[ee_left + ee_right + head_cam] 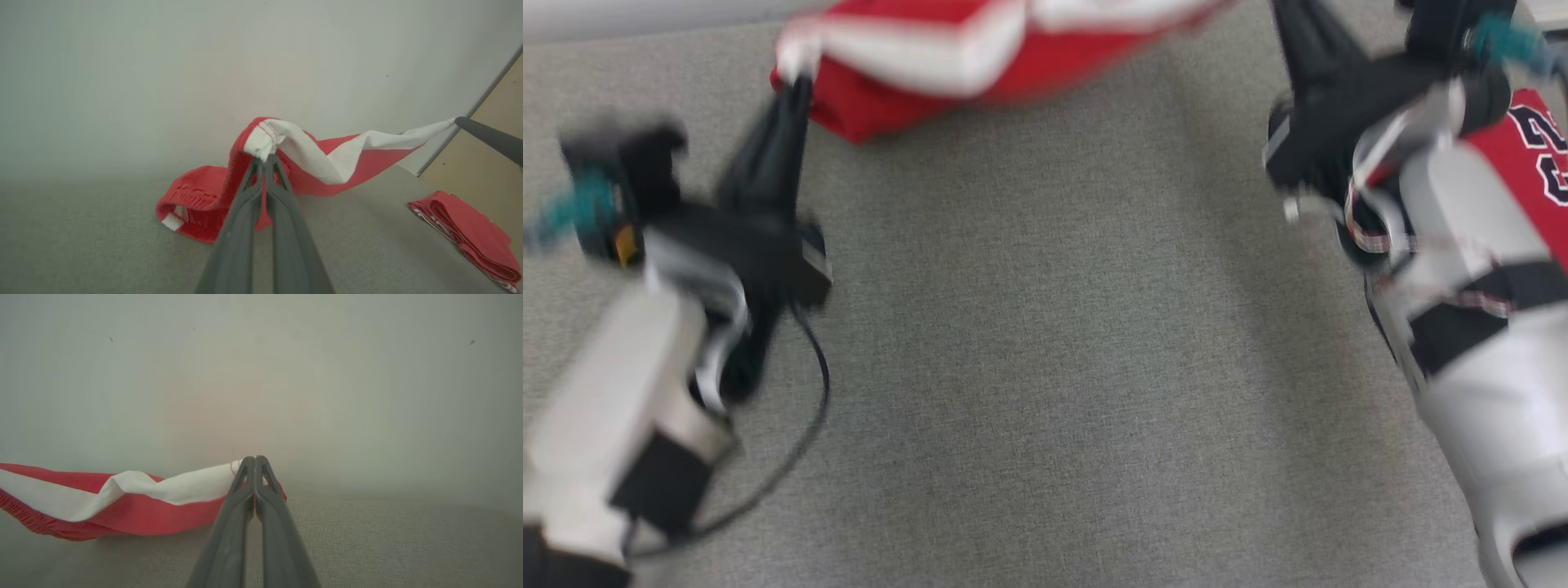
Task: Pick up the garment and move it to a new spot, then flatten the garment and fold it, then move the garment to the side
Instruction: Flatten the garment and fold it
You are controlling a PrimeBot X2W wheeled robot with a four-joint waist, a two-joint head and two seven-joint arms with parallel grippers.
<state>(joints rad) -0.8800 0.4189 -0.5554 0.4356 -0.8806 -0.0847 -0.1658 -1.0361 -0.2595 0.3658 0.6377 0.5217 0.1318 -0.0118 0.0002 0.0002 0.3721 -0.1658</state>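
In the head view, blurred, the soft red mesh garment with a broad white band (pixel 907 98) sags at the far side of the grey cloth-covered worktop (pixel 1054 367). It looks light and limp, so I'd say it is best taken by its hemmed corners. The left gripper (pixel 799 90) reaches forward from a low, pale forearm.

In the left wrist view, its jaws are pinched tight on a stitched white corner, and the slack red part appears to rest on the worktop.

In the right wrist view, the right gripper (pixel 255 459), held level, has its jaws clamped on the opposite white end.

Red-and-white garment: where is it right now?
In the head view the red-and-white garment stretches across the far side of the grey table, held between the left gripper and right gripper, each shut on a white-trimmed end.
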